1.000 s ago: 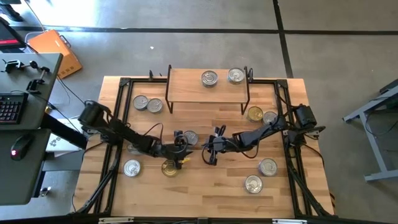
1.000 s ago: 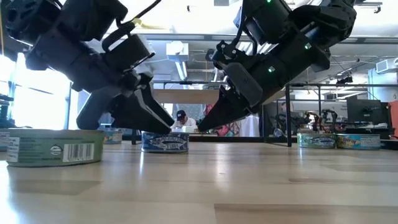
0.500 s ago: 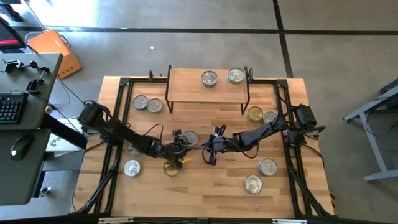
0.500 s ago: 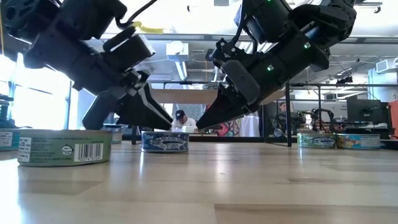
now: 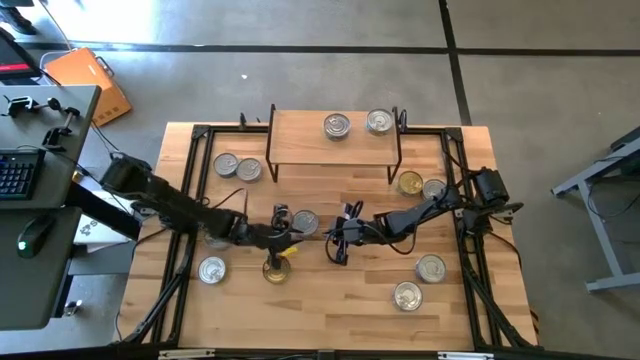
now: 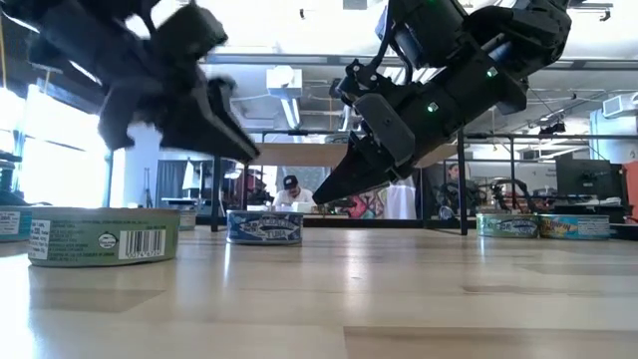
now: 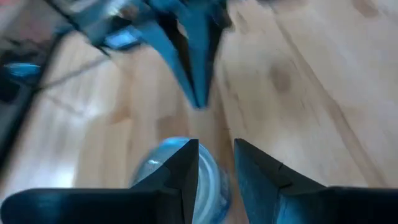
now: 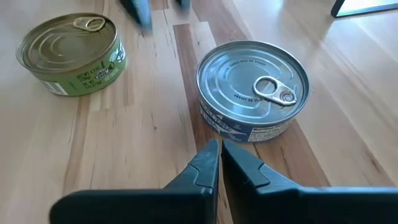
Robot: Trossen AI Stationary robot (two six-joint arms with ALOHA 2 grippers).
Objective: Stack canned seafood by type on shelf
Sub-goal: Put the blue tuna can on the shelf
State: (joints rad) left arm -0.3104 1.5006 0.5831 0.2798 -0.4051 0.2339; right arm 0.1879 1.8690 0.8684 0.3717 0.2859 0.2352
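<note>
A silver-lidded tin with a blue label (image 5: 306, 221) (image 8: 252, 87) rests flat on the table's middle. A gold-lidded, green-labelled tin (image 5: 272, 268) (image 8: 68, 53) stands nearer the front. My left gripper (image 5: 288, 234) (image 7: 216, 149) hovers blurred above the table (image 6: 239, 150), left of the silver tin (image 7: 155, 171). Its fingers stand slightly apart with nothing between them. My right gripper (image 5: 335, 250) (image 8: 219, 152) is shut and slants down, its tip just short of the silver tin's right side (image 6: 264, 226). The shelf (image 5: 335, 150) at the back carries two silver tins (image 5: 337, 126) (image 5: 379, 122).
Loose tins lie around the table: two at back left (image 5: 237, 167), a gold one (image 5: 410, 183) and a silver one (image 5: 434, 188) at back right, two at front right (image 5: 431, 268) (image 5: 407, 295), and one at front left (image 5: 211, 270). Black frame rails (image 5: 190, 200) run along both sides.
My left gripper has risen from just above the table beside the silver tin to well above it, taking nothing along. The green-labelled tin has slid a little toward the table's right edge. The silver tin and my right gripper have stayed put.
</note>
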